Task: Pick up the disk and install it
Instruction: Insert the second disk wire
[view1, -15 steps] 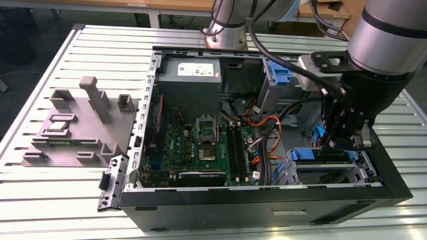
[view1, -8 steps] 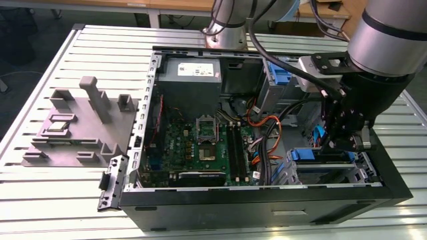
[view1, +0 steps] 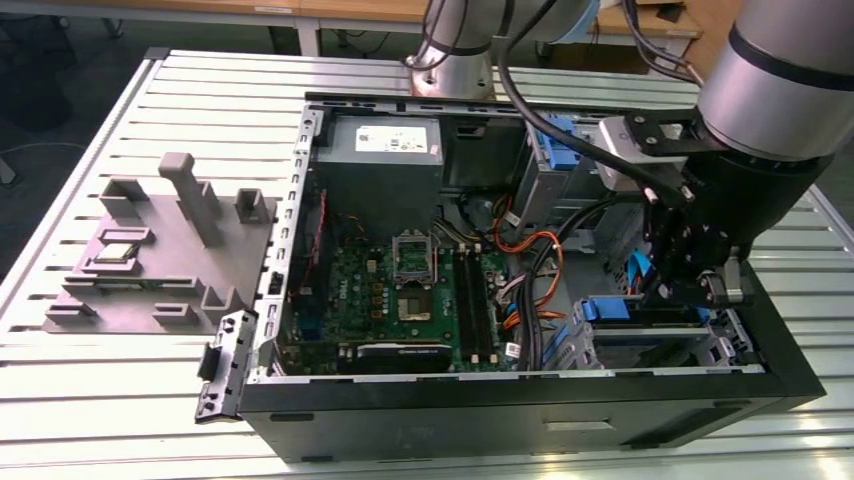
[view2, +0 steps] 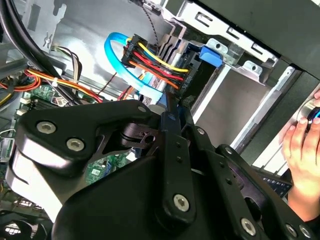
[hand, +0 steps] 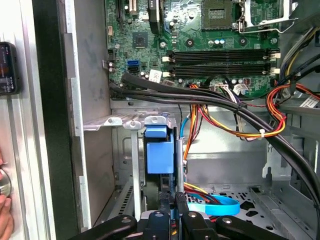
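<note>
A: Now, gripper position?

B: In the exterior view the gripper (view1: 691, 285) hangs inside the open computer case (view1: 787, 365), down at the drive bay on the exterior view's right, next to the motherboard (view1: 400, 285).

A: Gripper state?

B: Fingers drawn close together. In the second wrist view the gripper (view2: 172, 107) pinches a thin blue edge between its tips; in the first wrist view the gripper (hand: 172, 202) has that same blue piece running down between the fingers. Nearly closed, with the blue part clamped.

A: And the disk?

B: The disk (hand: 159, 155) stands on edge in the drive bay, directly beyond the fingertips. What shows is its blue carrier bracket, with a blue tab at the far end just under the bay's metal rail. In the second wrist view the disk (view2: 211, 56) shows the blue tab beside the bay's sheet-metal wall. In the exterior view the disk (view1: 617, 308) sits just beside the gripper, low in the bay. Its metal body I cannot make out.

A: Anything touching it?

B: A bundle of red, yellow and black power wires (view2: 155, 62) and a light blue flat cable (view2: 125, 65) loop just beside the fingertips.

A: Surroundings?

B: A grey parts fixture (view1: 147, 255) sits on the slatted desk (view1: 107, 400), right next to the case. A person's hand (view2: 302, 150) rests outside the case wall.
</note>
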